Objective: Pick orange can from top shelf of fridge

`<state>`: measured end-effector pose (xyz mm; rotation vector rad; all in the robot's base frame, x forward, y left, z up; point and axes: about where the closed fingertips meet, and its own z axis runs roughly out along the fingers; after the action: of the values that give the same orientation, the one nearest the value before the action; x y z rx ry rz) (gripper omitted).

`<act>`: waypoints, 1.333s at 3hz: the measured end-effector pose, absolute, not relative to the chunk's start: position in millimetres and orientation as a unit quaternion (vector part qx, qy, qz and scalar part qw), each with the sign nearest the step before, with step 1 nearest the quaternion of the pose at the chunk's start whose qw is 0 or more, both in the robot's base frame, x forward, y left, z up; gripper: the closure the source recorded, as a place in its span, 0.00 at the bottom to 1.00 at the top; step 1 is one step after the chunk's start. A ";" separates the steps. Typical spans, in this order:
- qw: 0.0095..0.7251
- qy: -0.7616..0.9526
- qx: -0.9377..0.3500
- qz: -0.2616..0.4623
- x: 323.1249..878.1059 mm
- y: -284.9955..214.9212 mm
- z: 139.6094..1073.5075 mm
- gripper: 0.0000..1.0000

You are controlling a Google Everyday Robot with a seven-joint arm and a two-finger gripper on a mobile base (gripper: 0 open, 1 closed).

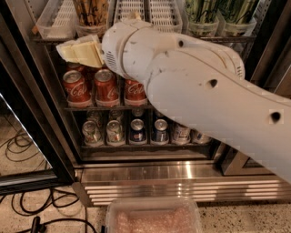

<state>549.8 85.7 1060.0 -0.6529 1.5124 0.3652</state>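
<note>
The orange can point(91, 11) stands on the top shelf point(53, 22) of the fridge point(182, 177), in a white slotted lane tray left of centre. Only its lower body with dark stalk markings shows; its lid is cut off by the top of the view. My gripper point(81, 52), cream-coloured, points left just below the shelf's front edge, under and slightly left of the can, in front of the red can rack. My big white arm point(204, 91) crosses from the lower right and hides much of the fridge's middle.
Green-patterned cans point(202, 13) stand on the top shelf at right. Red cola cans point(105, 86) fill the rack below, and mixed cans point(136, 131) the lowest one. A black door frame point(27, 127) runs down the left. A clear tub point(152, 218) and cables point(27, 214) lie on the floor.
</note>
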 end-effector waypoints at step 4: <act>0.689 0.649 -0.296 0.127 627.7 80.1 1049.5 0.17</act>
<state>627.7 80.1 1049.5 -0.6613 1.4518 0.2845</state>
